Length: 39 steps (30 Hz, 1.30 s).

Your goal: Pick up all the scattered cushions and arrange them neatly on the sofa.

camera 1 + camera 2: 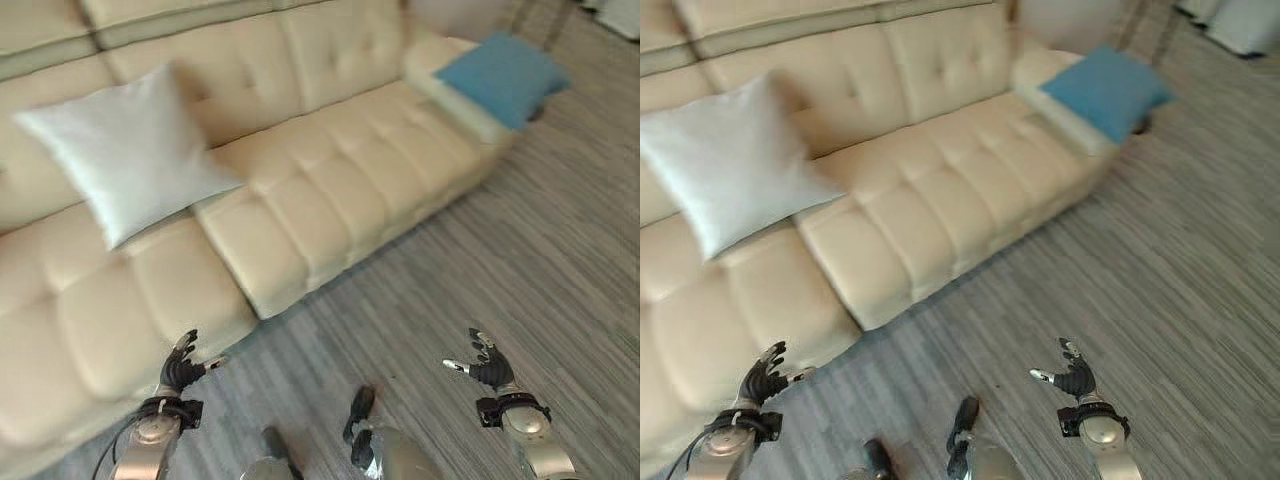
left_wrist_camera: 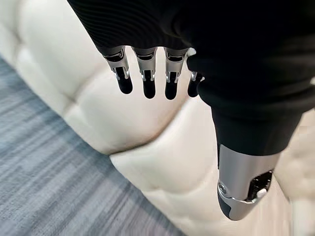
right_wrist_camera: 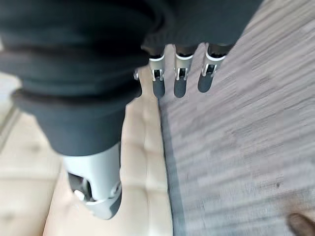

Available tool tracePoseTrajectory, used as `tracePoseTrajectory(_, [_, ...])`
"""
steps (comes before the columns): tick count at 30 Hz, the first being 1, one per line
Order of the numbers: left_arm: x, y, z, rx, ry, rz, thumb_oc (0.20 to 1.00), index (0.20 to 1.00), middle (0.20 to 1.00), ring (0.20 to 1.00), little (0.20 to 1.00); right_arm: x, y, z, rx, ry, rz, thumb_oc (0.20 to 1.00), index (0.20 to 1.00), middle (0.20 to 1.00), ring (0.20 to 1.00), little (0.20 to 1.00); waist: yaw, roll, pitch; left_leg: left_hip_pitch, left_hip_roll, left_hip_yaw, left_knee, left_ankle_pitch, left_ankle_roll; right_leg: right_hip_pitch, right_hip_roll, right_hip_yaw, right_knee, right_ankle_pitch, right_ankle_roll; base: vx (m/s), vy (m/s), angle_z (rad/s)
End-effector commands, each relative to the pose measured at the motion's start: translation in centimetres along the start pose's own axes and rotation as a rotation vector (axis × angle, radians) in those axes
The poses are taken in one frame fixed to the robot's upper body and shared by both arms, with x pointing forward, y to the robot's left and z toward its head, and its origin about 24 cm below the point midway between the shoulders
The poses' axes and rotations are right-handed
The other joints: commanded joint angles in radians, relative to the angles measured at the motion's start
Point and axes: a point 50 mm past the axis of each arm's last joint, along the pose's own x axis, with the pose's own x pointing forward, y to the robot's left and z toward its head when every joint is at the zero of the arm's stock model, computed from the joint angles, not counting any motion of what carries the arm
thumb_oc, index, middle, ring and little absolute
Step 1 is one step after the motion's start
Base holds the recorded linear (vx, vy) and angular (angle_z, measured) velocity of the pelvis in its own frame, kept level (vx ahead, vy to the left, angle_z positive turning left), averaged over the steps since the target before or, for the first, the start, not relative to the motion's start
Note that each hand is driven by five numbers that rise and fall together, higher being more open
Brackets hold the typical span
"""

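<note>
Cream tufted sofa [image 1: 330, 190] runs across the upper part of the head views, grey striped carpet [image 1: 540, 270] in front. White cushion [image 1: 125, 150] leans upright against the backrest over the seat on the robot's left. Blue cushion [image 1: 503, 75] lies flat on the sofa's far right end, on a pale pad. A pale piece of furniture stands on the floor at the far right, well apart from the sofa. Left hand [image 1: 183, 368] hovers at the sofa's front edge, fingers relaxed and spread, holding nothing; its wrist view shows seat tufts past the fingers [image 2: 147, 86]. Right hand [image 1: 487, 364] hangs over the carpet, fingers loose, empty, sofa edge beside it in its wrist view.
</note>
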Motion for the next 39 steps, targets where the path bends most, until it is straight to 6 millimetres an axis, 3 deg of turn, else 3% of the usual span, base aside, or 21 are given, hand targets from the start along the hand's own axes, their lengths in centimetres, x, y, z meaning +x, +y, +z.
tracePoseTrajectory(1, [-0.2, -0.9, 0.0, 0.031, -0.024, -0.039, 1.000, 1.000, 1.000, 1.000, 1.000, 0.7, -2.4, 1.8, -0.042, -0.082, -0.070, 1.000, 1.000, 1.000, 1.000, 1.000, 0.011, 0.028, -0.037, -0.060, 0.037, -0.182, 0.201, -0.082, -0.010, 0.020, 0.038, 0.151, 0.046, -0.149, 0.053, 0.21, -0.336, -0.59])
tracePoseTrajectory(3, [0.1, -2.0, 0.8, 0.030, -0.055, -0.074, 1.000, 1.000, 1.000, 1.000, 1.000, 0.4, -2.8, 1.8, -0.053, -0.089, -0.081, 1.000, 1.000, 1.000, 1.000, 1.000, 0.002, 0.024, -0.027, -0.099, 0.092, -0.245, 0.395, -0.014, -0.017, 0.054, 0.081, 0.195, 0.047, -0.175, 0.010, 0.30, -0.463, -0.78])
tracePoseTrajectory(4, [0.1, -2.2, 0.9, 0.026, -0.059, -0.079, 1.000, 1.000, 1.000, 1.000, 1.000, 0.4, -2.7, 1.9, -0.057, -0.089, -0.079, 1.000, 1.000, 1.000, 1.000, 1.000, 0.003, 0.026, -0.023, -0.126, 0.103, -0.267, 0.456, -0.027, -0.018, 0.064, 0.088, 0.197, 0.044, -0.182, 0.000, 0.31, -0.332, -0.84])
tracePoseTrajectory(5, [0.2, -2.7, 1.1, 0.026, -0.068, -0.089, 1.000, 1.000, 1.000, 1.000, 1.000, 0.5, -2.8, 2.0, -0.060, -0.093, -0.079, 1.000, 1.000, 1.000, 1.000, 1.000, 0.010, 0.019, -0.018, -0.169, 0.066, -0.310, 0.485, -0.064, -0.001, 0.082, 0.090, 0.224, 0.038, -0.183, -0.002, 0.14, -0.118, -0.74])
tracePoseTrajectory(6, [0.2, -3.0, 1.4, 0.023, -0.080, -0.098, 1.000, 1.000, 1.000, 1.000, 1.000, 0.6, -2.9, 2.7, -0.054, -0.121, -0.086, 1.000, 1.000, 1.000, 1.000, 1.000, 0.025, 0.007, -0.008, -0.243, -0.012, -0.356, 0.478, -0.072, 0.027, 0.089, 0.092, 0.252, 0.034, -0.168, -0.006, 0.18, -0.081, -0.96])
tracePoseTrajectory(8, [0.1, -3.4, 1.4, 0.015, -0.084, -0.103, 1.000, 1.000, 1.000, 1.000, 1.000, 0.7, -2.8, 3.0, -0.058, -0.137, -0.075, 1.000, 1.000, 1.000, 1.000, 1.000, 0.043, 0.011, -0.008, -0.291, -0.063, -0.404, 0.394, -0.078, 0.034, 0.115, 0.108, 0.298, 0.026, -0.184, 0.008, 0.23, -0.033, -1.34])
tracePoseTrajectory(9, [0.0, -3.5, 1.3, 0.015, -0.083, -0.106, 1.000, 1.000, 1.000, 1.000, 1.000, 0.7, -2.7, 3.1, -0.056, -0.140, -0.078, 1.000, 1.000, 1.000, 1.000, 1.000, 0.054, 0.017, -0.007, -0.323, -0.081, -0.419, 0.354, -0.050, 0.034, 0.133, 0.116, 0.314, 0.019, -0.190, 0.010, 0.44, -0.001, -0.93])
tracePoseTrajectory(10, [-0.1, -3.5, 1.2, 0.013, -0.078, -0.103, 1.000, 1.000, 1.000, 1.000, 1.000, 0.7, -2.6, 3.0, -0.054, -0.138, -0.077, 1.000, 1.000, 1.000, 1.000, 1.000, 0.080, 0.034, -0.008, -0.370, -0.114, -0.456, 0.248, 0.035, 0.025, 0.170, 0.147, 0.344, 0.009, -0.205, 0.008, 0.43, 0.003, -0.45])
tracePoseTrajectory(13, [-0.2, -3.7, 1.0, 0.008, -0.070, -0.100, 1.000, 1.000, 1.000, 1.000, 1.000, 0.8, -2.2, 2.8, -0.053, -0.128, -0.072, 1.000, 1.000, 1.000, 1.000, 1.000, 0.123, 0.048, -0.007, -0.419, -0.158, -0.503, 0.100, 0.120, 0.009, 0.233, 0.185, 0.403, -0.004, -0.232, 0.006, 0.41, -0.006, -1.25])
tracePoseTrajectory(17, [-0.3, -3.6, 1.0, 0.012, -0.074, -0.096, 1.000, 1.000, 1.000, 1.000, 1.000, 1.0, -1.9, 3.2, -0.045, -0.137, -0.067, 1.000, 1.000, 1.000, 1.000, 1.000, 0.157, 0.049, -0.018, -0.454, -0.166, -0.514, 0.070, 0.156, 0.008, 0.293, 0.201, 0.475, 0.000, -0.264, 0.006, 0.36, 0.065, -0.49])
tracePoseTrajectory(18, [-0.5, -3.3, 0.5, 0.024, -0.059, -0.094, 1.000, 1.000, 1.000, 1.000, 1.000, 0.7, -1.5, 3.1, -0.042, -0.141, -0.046, 1.000, 1.000, 1.000, 1.000, 1.000, 0.167, 0.044, -0.038, -0.425, -0.161, -0.518, 0.072, 0.168, 0.034, 0.320, 0.194, 0.496, 0.011, -0.286, 0.017, 0.66, 0.170, -0.93])
tracePoseTrajectory(22, [-0.4, -2.7, 0.4, 0.036, -0.049, -0.083, 1.000, 1.000, 1.000, 1.000, 1.000, 0.8, -0.6, 3.5, -0.015, -0.154, -0.012, 1.000, 1.000, 1.000, 1.000, 1.000, 0.162, 0.002, -0.044, -0.403, -0.181, -0.498, 0.140, 0.107, 0.071, 0.259, 0.132, 0.503, 0.202, -0.200, 0.095, 0.42, 0.135, -0.61])
tracePoseTrajectory(24, [-0.2, -2.3, 0.7, 0.042, -0.059, -0.068, 1.000, 1.000, 1.000, 1.000, 1.000, 1.0, -0.3, 4.3, -0.005, -0.186, 0.001, 1.000, 1.000, 1.000, 1.000, 1.000, 0.157, -0.004, -0.032, -0.377, -0.174, -0.465, 0.157, 0.059, 0.092, 0.183, 0.090, 0.468, 0.328, -0.093, 0.153, 0.20, 0.085, -0.53])
tracePoseTrajectory(25, [-0.2, -2.3, 0.7, 0.042, -0.059, -0.068, 1.000, 1.000, 1.000, 1.000, 1.000, 1.0, -0.3, 4.3, -0.005, -0.187, 0.001, 1.000, 1.000, 1.000, 1.000, 1.000, 0.158, -0.001, -0.034, -0.380, -0.171, -0.465, 0.156, 0.061, 0.091, 0.179, 0.093, 0.470, 0.326, -0.088, 0.152, 0.27, 0.098, -0.72])
tracePoseTrajectory(27, [0.3, -2.0, 1.5, 0.032, -0.083, -0.047, 1.000, 1.000, 1.000, 1.000, 1.000, 1.1, 0.0, 5.0, 0.022, -0.214, 0.008, 1.000, 1.000, 1.000, 1.000, 1.000, 0.130, 0.024, -0.002, -0.271, -0.145, -0.445, 0.133, 0.001, 0.098, 0.015, 0.046, 0.364, 0.447, -0.082, 0.130, 0.30, 0.130, -0.54])
tracePoseTrajectory(28, [0.3, -2.0, 1.5, 0.032, -0.083, -0.046, 1.000, 1.000, 1.000, 1.000, 1.000, 1.1, 0.0, 5.0, 0.022, -0.214, 0.008, 1.000, 1.000, 1.000, 1.000, 1.000, 0.129, 0.025, -0.003, -0.273, -0.144, -0.446, 0.132, 0.003, 0.097, 0.013, 0.048, 0.363, 0.446, -0.080, 0.129, 0.35, 0.097, -0.12])
tracePoseTrajectory(30, [0.5, -2.2, 1.9, 0.016, -0.098, -0.046, 1.000, 1.000, 1.000, 1.000, 1.000, 1.2, -0.3, 5.6, 0.033, -0.232, -0.001, 1.000, 1.000, 1.000, 1.000, 1.000, 0.093, 0.043, 0.008, -0.195, -0.138, -0.443, 0.107, -0.037, 0.084, -0.064, 0.024, 0.261, 0.325, -0.138, 0.104, 0.48, 0.014, 0.26])
tracePoseTrajectory(33, [1.1, -2.8, 2.6, -0.002, -0.114, -0.045, 1.000, 1.000, 1.000, 1.000, 1.000, 1.4, -0.8, 6.1, 0.036, -0.250, -0.028, 1.000, 1.000, 1.000, 1.000, 1.000, 0.050, 0.034, 0.035, -0.064, -0.157, -0.471, 0.089, -0.126, 0.051, -0.156, 0.018, 0.231, 0.008, -0.053, 0.129, 0.56, -0.159, 0.40])
tracePoseTrajectory(35, [1.1, -2.7, 2.6, -0.002, -0.114, -0.044, 1.000, 1.000, 1.000, 1.000, 1.000, 1.5, -0.8, 6.1, 0.036, -0.250, -0.028, 1.000, 1.000, 1.000, 1.000, 1.000, 0.048, 0.034, 0.036, -0.064, -0.157, -0.474, 0.088, -0.123, 0.051, -0.151, 0.019, 0.228, 0.000, -0.047, 0.129, 0.29, -0.119, 0.55])
tracePoseTrajectory(37, [0.7, -2.9, 2.0, 0.004, -0.101, -0.053, 1.000, 1.000, 1.000, 1.000, 1.000, 1.1, -0.5, 5.6, 0.016, -0.237, -0.006, 1.000, 1.000, 1.000, 1.000, 1.000, 0.034, 0.024, 0.018, 0.022, -0.161, -0.499, 0.100, -0.191, 0.037, -0.175, 0.007, 0.232, -0.017, 0.009, 0.138, 0.70, -0.311, 0.52])
tracePoseTrajectory(39, [0.5, -3.0, 1.8, 0.006, -0.095, -0.057, 1.000, 1.000, 1.000, 1.000, 1.000, 0.8, -0.6, 5.3, 0.008, -0.232, -0.003, 1.000, 1.000, 1.000, 1.000, 1.000, 0.027, 0.026, 0.008, 0.053, -0.155, -0.510, 0.098, -0.205, 0.031, -0.170, 0.010, 0.247, 0.003, 0.016, 0.131, 0.44, -0.204, 0.48])
